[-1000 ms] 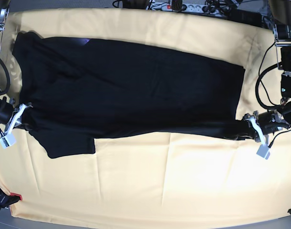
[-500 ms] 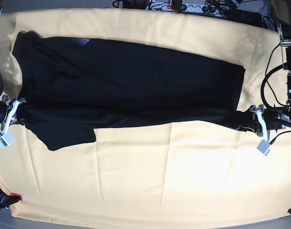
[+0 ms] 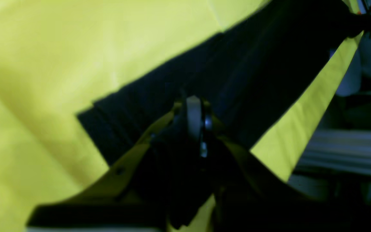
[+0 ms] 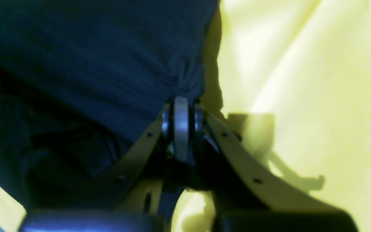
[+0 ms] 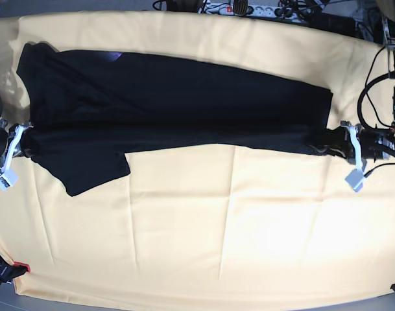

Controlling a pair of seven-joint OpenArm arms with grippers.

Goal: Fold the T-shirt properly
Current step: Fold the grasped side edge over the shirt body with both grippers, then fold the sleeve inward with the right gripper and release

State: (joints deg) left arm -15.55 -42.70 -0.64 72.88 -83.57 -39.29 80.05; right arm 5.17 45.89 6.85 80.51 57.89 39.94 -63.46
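Since the earlier frame, you have carried the near edge of the T-shirt (image 5: pixel 171 110) farther toward the far edge of the worktop, both end effectors travelling with it, so the folded band of black cloth now lies narrower and more of the pale yellow tablecloth (image 5: pixel 236 227) shows in front of it. The left end effector (image 5: pixel 348 148) is clenched on the shirt's hem corner near one short end of the worktop; the right end effector (image 5: pixel 15 144) is clenched on the cloth near the opposite end. In the wrist views, each pair of jaws pinches a gathered bunch of black fabric. One sleeve (image 5: pixel 93 170) pokes out toward the near edge beside the right end effector. The shirt spans almost the worktop's full length, along its far half.
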